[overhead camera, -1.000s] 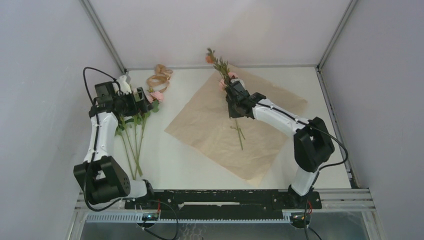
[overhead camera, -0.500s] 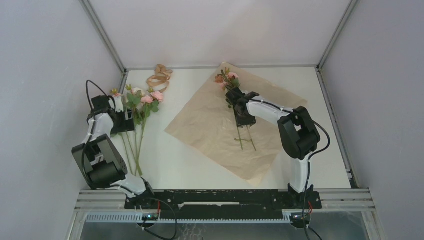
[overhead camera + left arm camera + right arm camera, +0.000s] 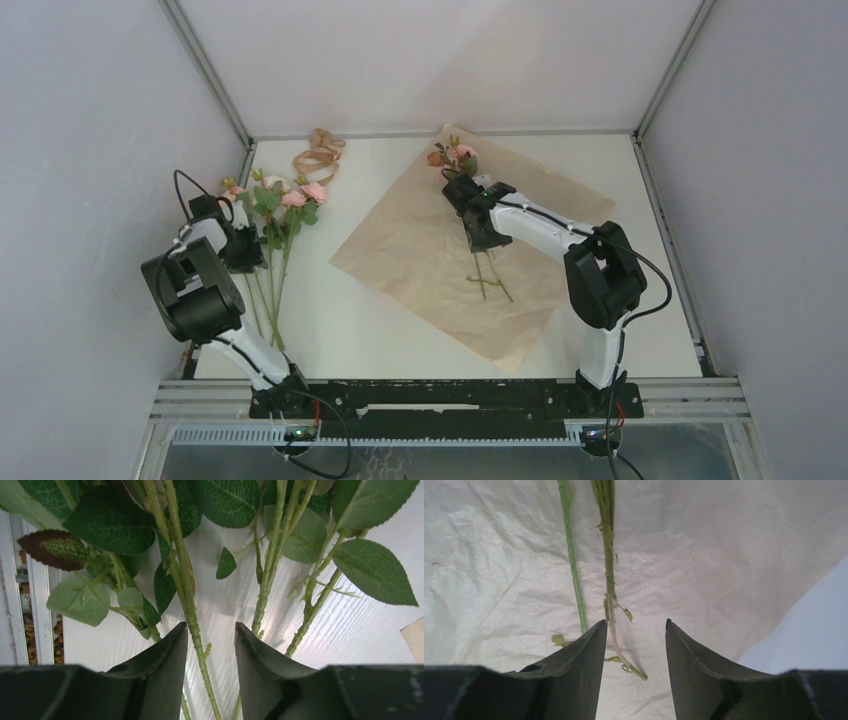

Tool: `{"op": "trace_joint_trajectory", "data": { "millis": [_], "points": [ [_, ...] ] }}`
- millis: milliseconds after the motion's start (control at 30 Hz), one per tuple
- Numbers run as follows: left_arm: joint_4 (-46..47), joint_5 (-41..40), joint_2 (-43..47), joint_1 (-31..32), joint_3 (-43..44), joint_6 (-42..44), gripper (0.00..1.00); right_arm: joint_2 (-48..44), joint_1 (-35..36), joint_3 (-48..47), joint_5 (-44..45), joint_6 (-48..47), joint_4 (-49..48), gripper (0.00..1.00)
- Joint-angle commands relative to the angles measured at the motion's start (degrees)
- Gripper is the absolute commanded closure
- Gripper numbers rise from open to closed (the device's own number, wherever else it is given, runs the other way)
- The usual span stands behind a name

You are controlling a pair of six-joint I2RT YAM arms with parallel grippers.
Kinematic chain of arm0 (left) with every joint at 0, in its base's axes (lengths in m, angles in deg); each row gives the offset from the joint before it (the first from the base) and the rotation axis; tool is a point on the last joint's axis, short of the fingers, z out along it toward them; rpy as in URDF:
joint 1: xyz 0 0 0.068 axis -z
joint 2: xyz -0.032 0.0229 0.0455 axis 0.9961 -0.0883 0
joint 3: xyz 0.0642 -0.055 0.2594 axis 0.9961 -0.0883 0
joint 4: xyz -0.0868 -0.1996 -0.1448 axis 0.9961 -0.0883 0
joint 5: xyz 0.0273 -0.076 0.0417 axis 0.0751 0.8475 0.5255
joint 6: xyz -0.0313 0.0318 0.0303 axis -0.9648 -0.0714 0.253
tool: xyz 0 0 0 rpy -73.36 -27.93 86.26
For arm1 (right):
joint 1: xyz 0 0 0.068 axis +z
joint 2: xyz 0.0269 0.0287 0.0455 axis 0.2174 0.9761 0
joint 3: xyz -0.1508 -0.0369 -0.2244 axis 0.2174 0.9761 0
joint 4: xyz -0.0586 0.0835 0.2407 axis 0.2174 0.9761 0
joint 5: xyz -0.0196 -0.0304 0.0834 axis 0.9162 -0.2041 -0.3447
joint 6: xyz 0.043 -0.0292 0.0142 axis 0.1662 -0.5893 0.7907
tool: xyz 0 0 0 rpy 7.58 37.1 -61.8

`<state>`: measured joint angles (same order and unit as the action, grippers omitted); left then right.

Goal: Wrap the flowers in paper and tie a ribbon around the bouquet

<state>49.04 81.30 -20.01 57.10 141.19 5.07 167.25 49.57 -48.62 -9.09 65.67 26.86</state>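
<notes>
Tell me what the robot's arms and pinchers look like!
The left arm and right arm are both made of white tubes joined by chunky black round joints. Thin black cables loop beside them. The left gripper and right gripper each have two matte black fingers, wide at the base and narrowing to a tip.

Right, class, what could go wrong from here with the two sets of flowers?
The left gripper straddles just one stem of several; closing may lift that one alone. On the paper, two stems lie apart, with blooms near its far edge, so wrapping could miss them.
</notes>
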Motion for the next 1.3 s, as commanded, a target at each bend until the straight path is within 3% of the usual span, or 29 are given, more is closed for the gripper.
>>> {"op": "trace_joint_trajectory", "data": {
  "millis": [0,133,233,267,400,533,667,767,833,967,1100,1267],
  "points": [
    [1.29,1.52,-1.92,-0.38,4.37,-1.54,0.57,-4.51,0.8,0.06,4.15,0.24,1.15,0.44],
    [0.05,2.0,-4.35,-0.36,6.1,-1.6,0.69,-5.65,0.93,0.54,4.73,0.12,1.28,0.44],
    [0.37,2.61,-3.61,-1.18,5.49,-3.18,0.99,-6.63,1.29,0.43,5.47,0.1,1.94,0.44],
    [1.67,3.7,-1.64,-1.87,4.16,-4.41,1.0,-7.23,1.61,0.15,6.02,0.25,2.7,0.44],
    [4.32,9.16,9.13,-3.75,0.89,-8.48,1.0,-9.83,3.72,-0.94,8.11,0.09,4.34,0.44],
    [-0.12,17.18,18.99,-3.8,4.7,-10.07,1.0,-13.15,6.46,-2.64,6.44,-1.17,2.82,0.43],
    [-2.97,27.71,26.01,-2.63,10.21,-13.7,1.0,-18.43,11.28,-2.56,-3.46,-7.93,-6.18,0.4],
    [-3.19,39.63,30.3,2.54,12.82,-15.54,1.0,-23.38,15.05,-0.16,-15.69,-12.05,-18.32,0.3],
    [-1.56,45.53,32.64,7.75,13.81,-18.91,1.0,-26.2,16.57,2.43,-24.74,-11.6,-29.81,0.02],
    [3.15,51.11,35.44,18.45,15.31,-26.42,1.0,-26.2,16.9,3.98,-36.79,-7.37,-46.82,0.0],
    [11.96,51.24,36.32,27.21,12.11,-36.19,1.0,-21.05,15.63,3.93,-36.8,0.37,-58.95,0.0],
    [18.36,48.69,36.44,30.7,7.64,-40.55,1.0,-16.02,15.04,3.24,-37.96,6.89,-64.28,0.04]
  ]
}}
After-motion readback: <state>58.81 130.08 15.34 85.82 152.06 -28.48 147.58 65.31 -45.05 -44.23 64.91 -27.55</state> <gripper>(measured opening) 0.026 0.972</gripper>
